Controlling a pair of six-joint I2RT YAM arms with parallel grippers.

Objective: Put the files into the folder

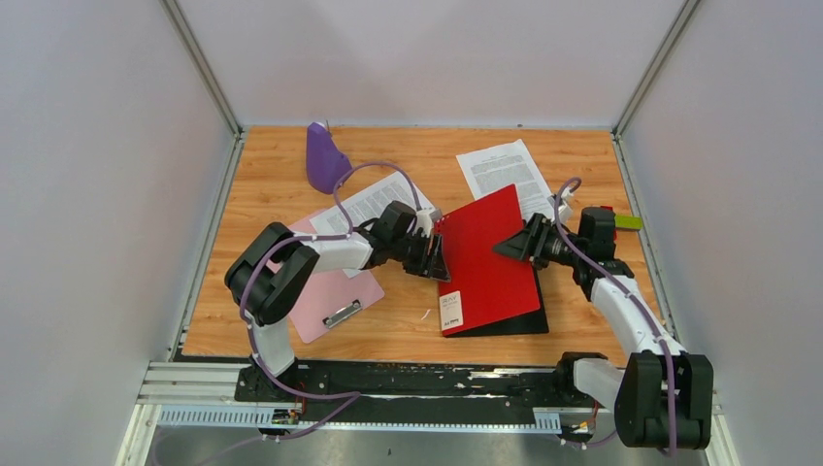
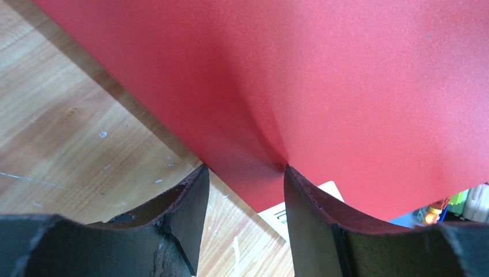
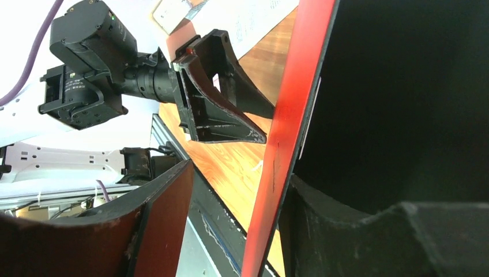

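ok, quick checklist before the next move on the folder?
1. Folder cover lifted: ok, black inside shows.
2. Right gripper clamped on cover: not ok, jaws straddle its edge, gap on one side.
3. Left gripper bracing cover: ok, fingertips touch the red face.
4. Far sheet and left sheet inside: not ok, both lie outside.
5. Pick path to left sheet: cannot tell, left arm crosses it.

free: table (image 1: 417,155) far-centre | blocked: folder (image 1: 490,257) cover raised between left gripper (image 1: 439,260), right gripper (image 1: 507,245)
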